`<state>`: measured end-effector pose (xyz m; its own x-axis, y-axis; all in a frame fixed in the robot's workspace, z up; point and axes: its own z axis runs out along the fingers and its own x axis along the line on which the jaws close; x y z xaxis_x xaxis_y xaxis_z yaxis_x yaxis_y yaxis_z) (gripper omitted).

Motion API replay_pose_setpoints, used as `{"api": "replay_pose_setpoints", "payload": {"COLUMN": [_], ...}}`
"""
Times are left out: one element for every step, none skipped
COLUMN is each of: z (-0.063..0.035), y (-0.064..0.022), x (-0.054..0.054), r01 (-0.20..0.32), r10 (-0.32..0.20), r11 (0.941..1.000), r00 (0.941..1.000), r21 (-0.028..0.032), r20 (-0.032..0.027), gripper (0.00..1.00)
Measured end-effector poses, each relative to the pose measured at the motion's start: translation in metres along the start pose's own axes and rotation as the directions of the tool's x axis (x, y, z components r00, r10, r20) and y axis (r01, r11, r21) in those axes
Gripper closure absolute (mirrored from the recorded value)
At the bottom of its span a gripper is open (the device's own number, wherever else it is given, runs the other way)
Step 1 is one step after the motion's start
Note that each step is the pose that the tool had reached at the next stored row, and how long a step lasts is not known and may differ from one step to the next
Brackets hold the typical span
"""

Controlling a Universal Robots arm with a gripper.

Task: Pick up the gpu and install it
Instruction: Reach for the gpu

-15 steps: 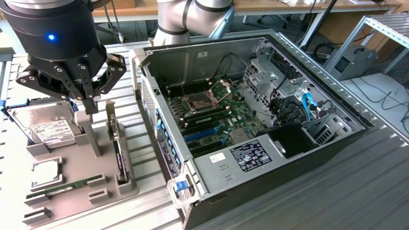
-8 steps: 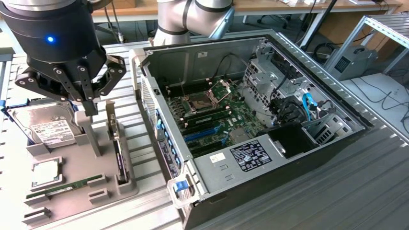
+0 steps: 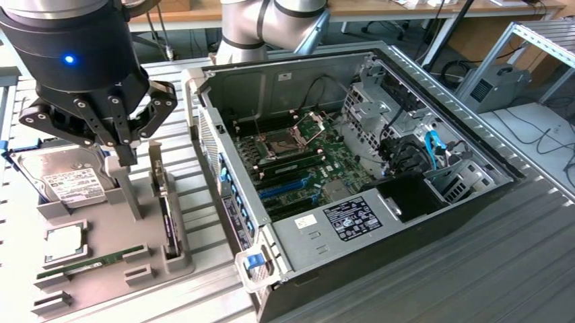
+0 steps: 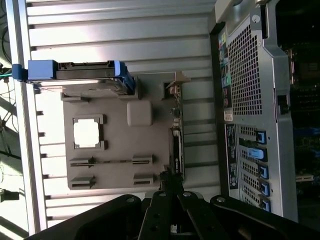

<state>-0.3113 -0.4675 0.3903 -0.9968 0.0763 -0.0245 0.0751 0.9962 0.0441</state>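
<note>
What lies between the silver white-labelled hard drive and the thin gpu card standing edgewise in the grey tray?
A grey upright block of the tray stands between the hard drive and the gpu, seen in the exterior view.

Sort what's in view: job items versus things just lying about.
Job: thin dark gpu card on edge in the grey tray; open grey metal computer case; black gripper, shut.
Lying about: silver boxy hard drive with white label; square silver processor chip; narrow green memory stick.

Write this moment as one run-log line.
gripper: shut, above tray | gpu: upright in tray, not held | case: open
</note>
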Motion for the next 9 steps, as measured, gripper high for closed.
{"api": "replay_pose_setpoints", "payload": {"z": [0.0000,0.0000,0.0000,0.0000,0.0000,0.0000,0.0000,0.0000,0.0000], "y": [-0.0005,-0.0009,-0.0014,-0.0019,-0.0024,-0.0029,-0.0034,-0.0041,-0.0048], "x": [0.0001,0.0001,0.0002,0.0003,0.0004,0.0005,0.0006,0.0007,0.0009], "r01": [0.000,0.000,0.000,0.000,0.000,0.000,0.000,0.000,0.000], "r10": [0.000,0.000,0.000,0.000,0.000,0.000,0.000,0.000,0.000], "r11": [1.0000,1.0000,1.0000,1.0000,1.0000,1.0000,1.0000,1.0000,1.0000], "r00": [1.0000,1.0000,1.0000,1.0000,1.0000,1.0000,1.0000,1.0000,1.0000], "r21": [-0.0001,0.0000,0.0001,0.0001,0.0000,0.0000,0.0001,0.0001,0.0001], "r20": [0.0000,0.0000,0.0000,-0.0001,0.0000,0.0000,0.0000,-0.0001,0.0000], "gripper": [0.89,0.89,0.89,0.89,0.89,0.89,0.89,0.89,0.89]}}
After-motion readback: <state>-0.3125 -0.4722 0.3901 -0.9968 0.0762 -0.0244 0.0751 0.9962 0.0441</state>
